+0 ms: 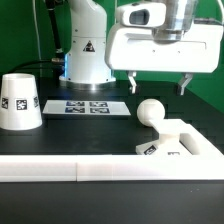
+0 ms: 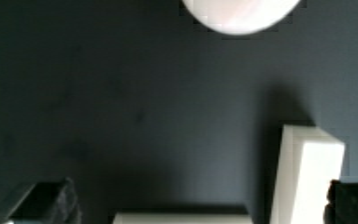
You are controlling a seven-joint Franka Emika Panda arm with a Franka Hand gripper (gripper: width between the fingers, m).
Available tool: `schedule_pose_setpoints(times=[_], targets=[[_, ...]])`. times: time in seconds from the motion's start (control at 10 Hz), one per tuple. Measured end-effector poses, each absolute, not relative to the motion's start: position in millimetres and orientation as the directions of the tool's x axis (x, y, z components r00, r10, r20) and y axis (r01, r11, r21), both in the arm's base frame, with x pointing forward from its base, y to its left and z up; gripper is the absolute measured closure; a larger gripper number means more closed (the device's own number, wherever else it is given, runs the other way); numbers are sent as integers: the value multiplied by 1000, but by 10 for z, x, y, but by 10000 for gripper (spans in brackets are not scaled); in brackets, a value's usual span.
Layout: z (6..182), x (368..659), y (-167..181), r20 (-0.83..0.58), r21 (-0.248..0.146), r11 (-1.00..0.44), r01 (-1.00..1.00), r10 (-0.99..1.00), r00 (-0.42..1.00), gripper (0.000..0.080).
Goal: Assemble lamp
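Note:
In the exterior view the white cone shade (image 1: 20, 100) stands on the black table at the left, with tags on its side. The white ball-shaped bulb (image 1: 150, 112) lies on the table to the right, next to the low white base (image 1: 172, 142). My gripper (image 1: 158, 84) hangs open and empty off to one side of the bulb, well clear of it. In the wrist view the bulb (image 2: 242, 14) shows at the picture's edge. My gripper (image 2: 202, 205) is wide open there with only table and a white edge (image 2: 311, 170) between its dark fingers (image 2: 48, 202); I cannot tell which part that edge is.
The marker board (image 1: 88, 106) lies flat at the arm's foot. A long white bar (image 1: 90, 170) edges the table's front and turns back along the exterior view's right. The arm's white pedestal (image 1: 87, 55) stands behind the marker board.

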State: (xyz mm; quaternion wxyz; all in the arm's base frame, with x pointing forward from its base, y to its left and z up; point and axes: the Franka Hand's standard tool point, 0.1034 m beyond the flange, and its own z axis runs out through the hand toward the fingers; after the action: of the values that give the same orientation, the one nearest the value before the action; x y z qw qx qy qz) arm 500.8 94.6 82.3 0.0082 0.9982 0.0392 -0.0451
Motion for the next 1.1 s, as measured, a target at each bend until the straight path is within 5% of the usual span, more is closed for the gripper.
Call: schedule_pose_setpoints(times=[0.5,0.8,1.1], targets=[[800,4941,934,-108,22,-998,-57,-59,992,101],[696,4779,912,-159,-23,-972,-232,-226,961,101],[697,4774,916,-182,-21,-980,-198,-191,964,101]])
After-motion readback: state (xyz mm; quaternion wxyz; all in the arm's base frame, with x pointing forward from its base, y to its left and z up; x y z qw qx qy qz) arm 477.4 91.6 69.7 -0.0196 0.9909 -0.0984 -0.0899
